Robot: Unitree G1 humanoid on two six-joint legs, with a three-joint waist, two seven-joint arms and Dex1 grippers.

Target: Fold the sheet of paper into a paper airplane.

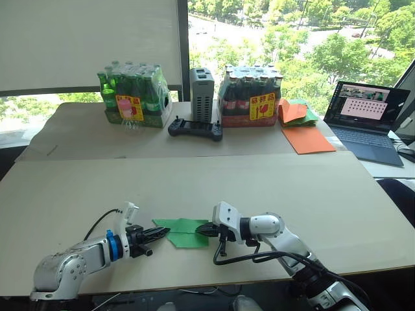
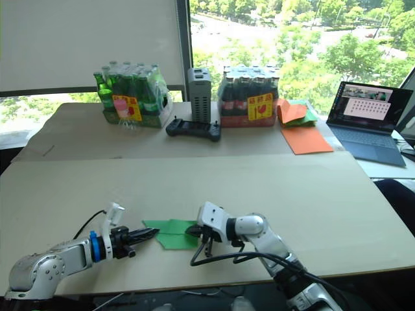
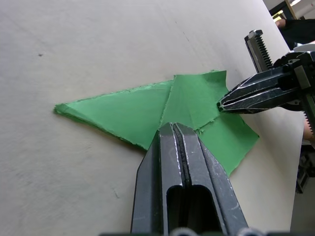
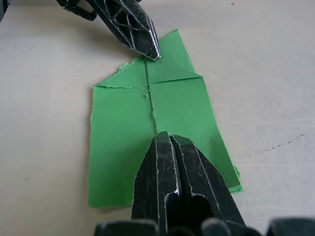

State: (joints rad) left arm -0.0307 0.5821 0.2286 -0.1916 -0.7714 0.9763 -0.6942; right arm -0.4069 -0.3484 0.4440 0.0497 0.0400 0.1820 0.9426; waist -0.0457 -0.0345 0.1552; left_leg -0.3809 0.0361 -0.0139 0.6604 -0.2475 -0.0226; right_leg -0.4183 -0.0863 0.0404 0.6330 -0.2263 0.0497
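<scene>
The right gripper (image 4: 165,140) is covering part of the sheet of paper's (image 1: 183,232) centre crease. Both grippers are pressing on it with fingers together, the left gripper (image 3: 173,129) at nine o'clock. Bottle packs (image 1: 134,96), a controller (image 1: 195,129) and orange sheets (image 1: 306,138) are sitting toward twelve o'clock.

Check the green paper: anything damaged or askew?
The paper has ragged, frayed edges, clearest along its folded flaps, and the center crease is rough. Both grippers, left and right, press on it shut. Nothing is spilled.
</scene>
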